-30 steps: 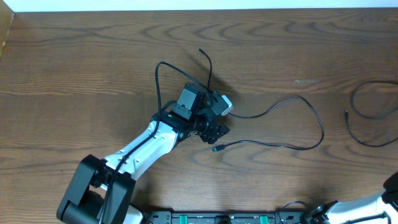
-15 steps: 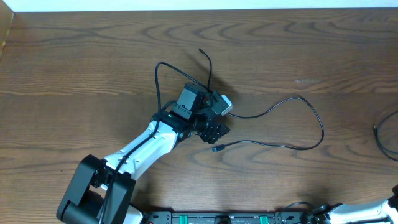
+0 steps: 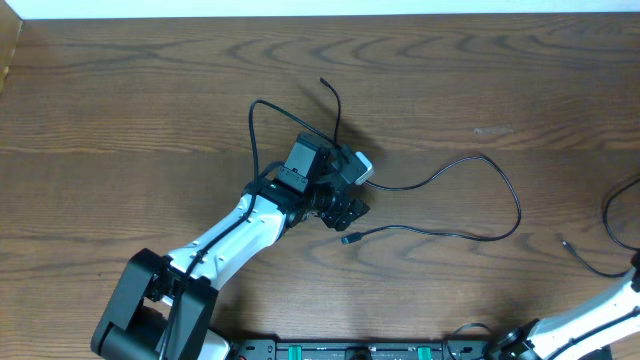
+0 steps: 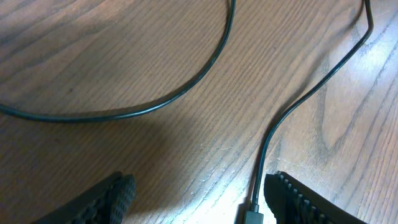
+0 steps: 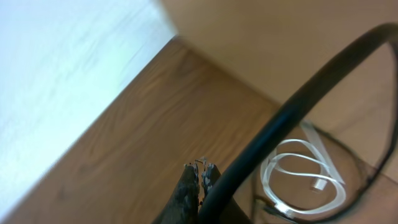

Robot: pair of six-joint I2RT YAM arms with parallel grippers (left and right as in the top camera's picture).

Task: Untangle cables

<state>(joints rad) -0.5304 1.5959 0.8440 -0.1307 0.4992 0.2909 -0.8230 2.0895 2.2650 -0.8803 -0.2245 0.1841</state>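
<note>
Dark wood-grain tabletop, bare except for cords and arms.

Cables: the long cable passes under the left hand, swings out to the right and doubles back to a bluish plug just below the left hand. The second cable lies well apart at the right edge, so the two look separated already.

Left hand: fingers spread and low over the wood. In the left wrist view the plug sits between them, closer to the right finger. I cannot tell whether the fingers touch the wood.

Right hand: fingers pressed together. I cannot tell whether a thin cord is nipped between them. A thick black wire crosses close to the lens, and a white coil lies beyond it.

Step in hand (judgement): take the plug end and draw the long cable straight.
- Shift the hand so the cord is centred between the fingers.
- Close on the cord just behind the plug, not on the plug tip.
- Pull slowly, away from the loop of the arm's own wire at the wrist. That loop runs close to the arm and could snag or drag.

Pose: the left arm reaches diagonally from the lower-left base to mid-table, wrist pitched down. The right arm shows only its forearm at the lower-right corner, and it runs off the frame.
</note>
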